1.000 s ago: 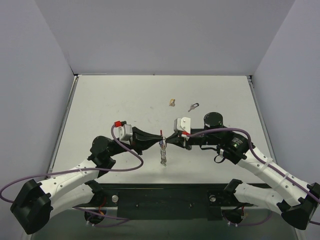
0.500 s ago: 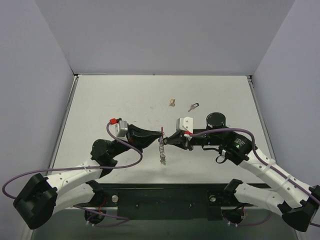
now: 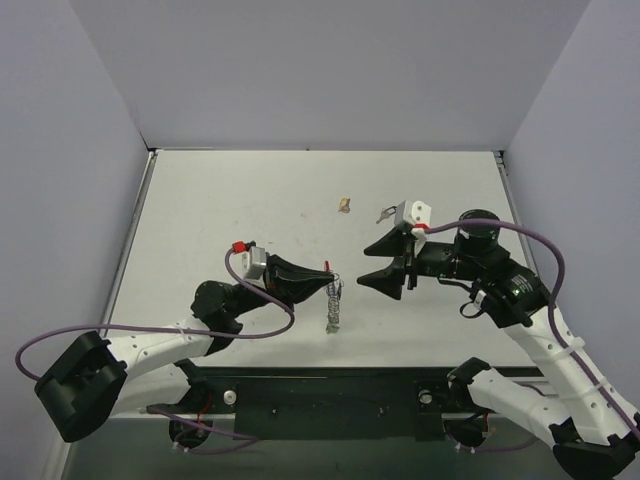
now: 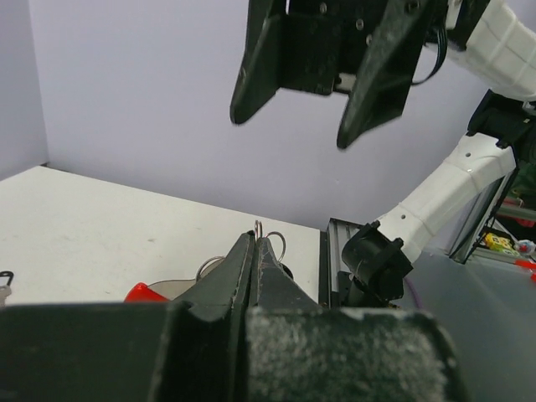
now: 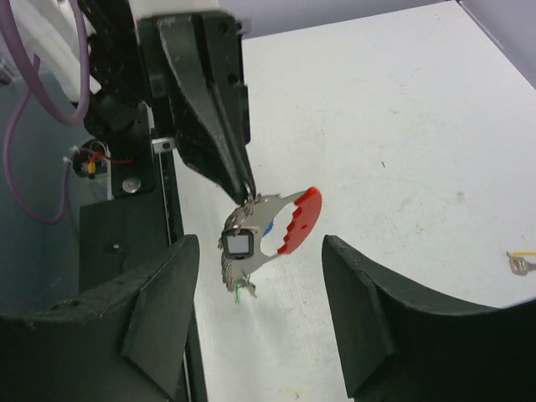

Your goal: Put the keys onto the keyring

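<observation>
Keyring: one keyring is held up at the near middle of the counter, hanging below the tips of the left gripper. A red tag, a white-framed piece with a blue bit and a dangling silver part are seen on it. Whether its lower end touches the counter cannot be told.
Left jaws: they are pressed together on the thin ring of the keyring.
Right jaws: on the right gripper they are spread wide with nothing between them. They are turned toward the keyring from its right and kept apart from it.
Keys: one key is counted. It lies flat on the far side of the counter, just beside the right wrist's white mount and well apart from the keyring.
Other things: one small tan object lies left of the key.
</observation>
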### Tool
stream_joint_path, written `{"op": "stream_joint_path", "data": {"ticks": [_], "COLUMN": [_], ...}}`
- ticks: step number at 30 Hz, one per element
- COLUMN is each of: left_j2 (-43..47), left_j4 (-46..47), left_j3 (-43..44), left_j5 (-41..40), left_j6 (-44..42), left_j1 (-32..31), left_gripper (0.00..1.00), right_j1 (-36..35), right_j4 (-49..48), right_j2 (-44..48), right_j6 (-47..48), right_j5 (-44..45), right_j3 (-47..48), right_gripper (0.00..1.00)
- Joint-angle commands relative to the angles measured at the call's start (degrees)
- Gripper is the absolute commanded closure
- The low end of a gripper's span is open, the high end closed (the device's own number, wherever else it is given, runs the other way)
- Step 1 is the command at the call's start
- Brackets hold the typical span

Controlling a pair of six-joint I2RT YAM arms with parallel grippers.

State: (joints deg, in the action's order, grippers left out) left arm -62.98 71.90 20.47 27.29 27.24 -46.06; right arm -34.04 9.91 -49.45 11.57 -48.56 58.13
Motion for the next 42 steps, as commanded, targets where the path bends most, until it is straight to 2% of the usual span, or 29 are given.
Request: {"op": "stream_joint_path", "data": {"ticks": [1,7,12,14,16,19,21,23,28,33,39,42], "left_j2": [-0.7,-0.3,-0.8,-1.1,-1.4,-2.0,-2.8,-3.4,-5.2,-10.1,-13.0,-12.8], "left_j4": [7.6,6.8,8.4,8.5,9.1,9.0,9.0,9.2,11.3,15.5,17.7,17.3], "left_j3": [1.3,1.9,1.4,1.4,1.3,1.8,2.2,2.6,3.1,4.7,6.5,6.7], "left_j5": [-0.7,-5.3,-10.7,-12.5,-13.4,-14.1,-14.4,-15.2,-18.5,-19.5,-21.0,-21.7], "left_j6": [-1.5,-2.3,-1.8,-1.3,-1.7,-2.1,-2.5,-2.7,-3.1,-3.5,-5.8,-6.4], "left_j1": [-2.4,-5.9,-8.6,-9.3,-9.9,-10.7,-11.1,-11.3,-12.1,-13.7,-16.5,-17.4], "left_gripper": [1.0,1.0,1.0,1.0,1.0,1.0,1.0,1.0,1.0,1.0,1.0,1.0], "right_j1": [5.6,13.7,19.3,22.4,24.4,24.6,23.9,22.1,21.1,13.8,12.2,12.2], "right_j4": [9.4,19.3,20.8,25.5,35.4,41.3,47.4,50.7,42.7,36.3,34.9,32.7], "right_j2": [-0.6,-1.4,0.1,-0.3,-1.1,-4.1,-8.5,-10.8,-8.9,-7.1,-11.7,-12.7], "right_j6": [-8.8,-11.6,-10.5,-7.0,1.6,10.5,14.8,18.7,17.1,17.3,16.6,13.3], "right_j5": [-6.5,-12.5,-15.3,-15.7,-12.0,-6.9,-6.9,-8.9,-10.1,-10.7,-11.9,-10.2], "right_j3": [8.3,11.7,10.9,11.3,13.1,15.2,19.3,21.1,15.7,9.7,12.2,12.2], "right_gripper": [0.44,0.47,0.5,0.51,0.51,0.49,0.44,0.44,0.44,0.44,0.45,0.45]}}
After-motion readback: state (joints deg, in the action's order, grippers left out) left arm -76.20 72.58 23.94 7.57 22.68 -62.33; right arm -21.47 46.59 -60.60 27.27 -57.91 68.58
